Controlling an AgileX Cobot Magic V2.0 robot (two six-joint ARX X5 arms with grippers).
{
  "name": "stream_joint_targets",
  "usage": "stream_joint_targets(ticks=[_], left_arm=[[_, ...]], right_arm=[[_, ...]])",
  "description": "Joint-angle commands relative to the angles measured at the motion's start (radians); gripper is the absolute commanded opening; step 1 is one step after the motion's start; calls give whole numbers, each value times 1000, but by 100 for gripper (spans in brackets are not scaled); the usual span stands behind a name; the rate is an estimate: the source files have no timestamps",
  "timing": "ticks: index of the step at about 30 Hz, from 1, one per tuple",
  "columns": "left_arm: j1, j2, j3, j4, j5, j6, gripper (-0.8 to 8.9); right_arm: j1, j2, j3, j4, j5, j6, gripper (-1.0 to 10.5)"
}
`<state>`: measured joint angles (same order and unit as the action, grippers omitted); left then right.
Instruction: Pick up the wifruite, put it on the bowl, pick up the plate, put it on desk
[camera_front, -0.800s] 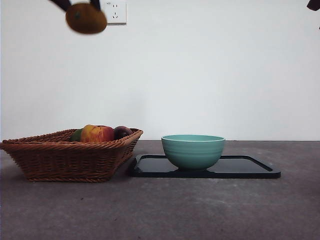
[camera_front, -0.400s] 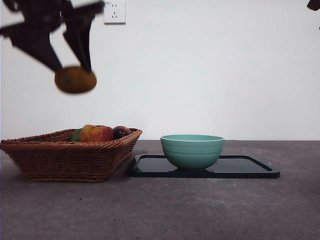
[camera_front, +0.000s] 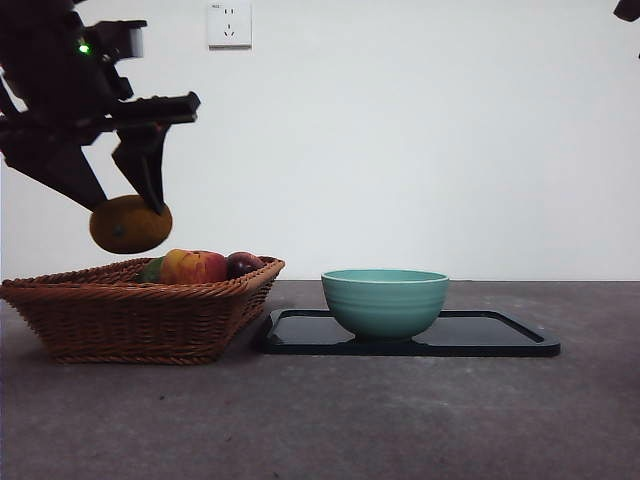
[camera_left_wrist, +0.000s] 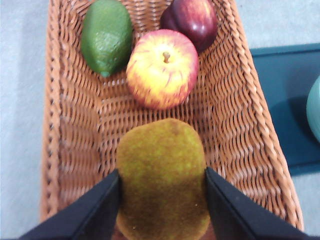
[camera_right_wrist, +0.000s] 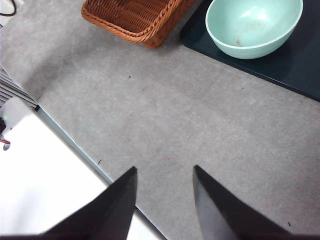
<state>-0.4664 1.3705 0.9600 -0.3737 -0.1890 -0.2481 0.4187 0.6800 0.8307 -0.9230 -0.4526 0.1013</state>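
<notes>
- The left gripper (camera_front: 128, 205) came down from the top edge of the front view, carrying the wifruite (camera_front: 130, 224) clamped between its two black jaws.
- The wifruite, first high beside the wall socket (camera_front: 229, 23), dropped with the gripper until it hung just above the wicker basket (camera_front: 140, 310).
- More of the dark arm came into sight above the gripper.

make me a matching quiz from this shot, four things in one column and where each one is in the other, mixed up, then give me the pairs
Things:
1. wifruite
2. apple
3. bowl
4. right tool

Places:
A. lying in the wicker basket
B. standing on the dark tray
C. clamped in the left tool, above the basket
D. open above bare desk

Pairs: 1-C, 2-A, 3-B, 4-D
</notes>
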Motion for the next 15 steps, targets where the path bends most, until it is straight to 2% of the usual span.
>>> stream_joint_targets(ticks=[1,15], left_arm=[[-2,47,6,33,-6,29,209],[-2,218,6,77,-5,38,209]], right_arm=[[6,2,8,11,-3,-9,178],[6,2,8,10,-3,-8,178]])
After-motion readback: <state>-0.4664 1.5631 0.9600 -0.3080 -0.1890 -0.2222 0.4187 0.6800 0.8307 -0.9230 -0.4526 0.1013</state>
